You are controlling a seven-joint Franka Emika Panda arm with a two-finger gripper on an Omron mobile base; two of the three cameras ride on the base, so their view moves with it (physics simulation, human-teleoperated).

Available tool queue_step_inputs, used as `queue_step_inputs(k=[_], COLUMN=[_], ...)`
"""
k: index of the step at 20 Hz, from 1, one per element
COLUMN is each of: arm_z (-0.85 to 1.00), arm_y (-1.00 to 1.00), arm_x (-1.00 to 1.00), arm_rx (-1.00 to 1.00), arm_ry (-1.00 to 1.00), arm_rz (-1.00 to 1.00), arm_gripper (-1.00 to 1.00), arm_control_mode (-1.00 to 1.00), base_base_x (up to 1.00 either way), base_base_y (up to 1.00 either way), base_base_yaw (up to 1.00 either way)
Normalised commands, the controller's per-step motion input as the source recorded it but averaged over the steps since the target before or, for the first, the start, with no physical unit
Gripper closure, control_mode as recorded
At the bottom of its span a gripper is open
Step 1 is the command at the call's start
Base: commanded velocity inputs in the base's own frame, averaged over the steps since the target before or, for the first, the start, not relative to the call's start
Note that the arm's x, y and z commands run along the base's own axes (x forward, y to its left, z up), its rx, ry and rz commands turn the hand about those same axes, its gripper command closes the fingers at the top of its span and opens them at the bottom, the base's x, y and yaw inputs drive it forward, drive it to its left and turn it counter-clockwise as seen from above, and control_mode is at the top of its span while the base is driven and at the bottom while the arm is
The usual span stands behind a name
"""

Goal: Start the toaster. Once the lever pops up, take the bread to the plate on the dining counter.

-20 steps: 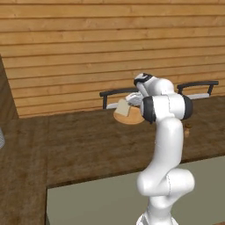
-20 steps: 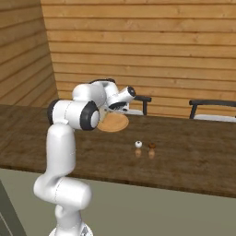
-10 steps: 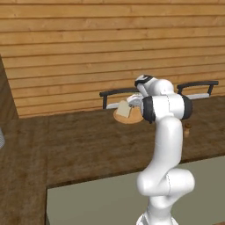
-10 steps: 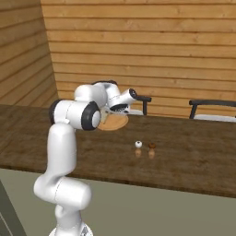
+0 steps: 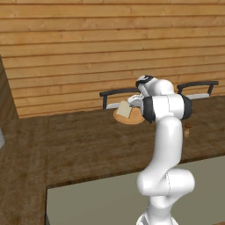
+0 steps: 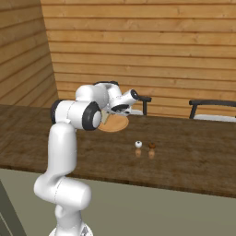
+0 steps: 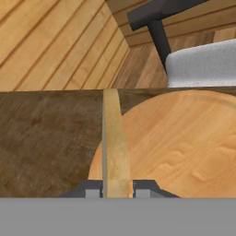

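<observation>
One slice of bread [image 7: 114, 143] was held edge-on between the two dark fingertips [image 7: 93, 188] at the bottom centre of the hand view, the gripper [image 7: 116, 190] closed down to the slice's thickness and nothing else in its hold. Step in hand, as judged: the last leg of the task, carrying the bread to the plate [image 7: 184, 138], with release not yet made. In the hand view the wooden plate filled the right and lower centre of the frame, the slice rising upright over its left edge, part above the plate and part above the dark dining counter [image 7: 46, 133]. Left base view: bread [image 5: 124, 109] at centre frame, tilted, just above the plate [image 5: 132, 119], the gripper [image 5: 134, 102] right of it. Right base view: plate [image 6: 115, 124] left of centre on the counter [image 6: 184, 152], the hand largely covering the slice. Next move, as judged, called for shifting a little farther over the plate, laying the slice towards flat, lowering, then parting the fingers. Whether the slice's lower edge touched the plate could not be told. Two small shakers [image 6: 144, 145] stood well apart from the plate, lower right of it.
</observation>
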Motion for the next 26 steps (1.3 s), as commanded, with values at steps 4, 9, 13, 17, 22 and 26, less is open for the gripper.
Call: queue_step_inputs(k=[4, 9, 13, 17, 22, 26], arm_z=[0.00, 0.01, 0.14, 0.44, 0.68, 0.65], arm_y=[0.00, 0.00, -0.14, -0.29, -0.31, -0.12], arm_x=[0.00, 0.00, -0.13, -0.09, -0.14, -0.19], arm_rx=[0.00, 0.00, 0.00, 0.00, 0.00, -0.04], arm_ry=[0.00, 0.05, 0.00, 0.00, 0.00, 0.01], arm_rz=[0.00, 0.00, 0.00, 0.00, 0.00, 0.00], arm_gripper=[-1.00, -1.00, -1.00, -1.00, -1.00, -1.00], arm_control_mode=[-1.00, -1.00, -1.00, -1.00, -1.00, -1.00], base_base_x=[0.00, 0.00, 0.00, 0.00, 0.00, 0.00], base_base_y=[0.00, 0.00, 0.00, 0.00, 0.00, 0.00], base_base_yaw=[0.00, 0.00, 0.00, 0.00, 0.00, 0.00])
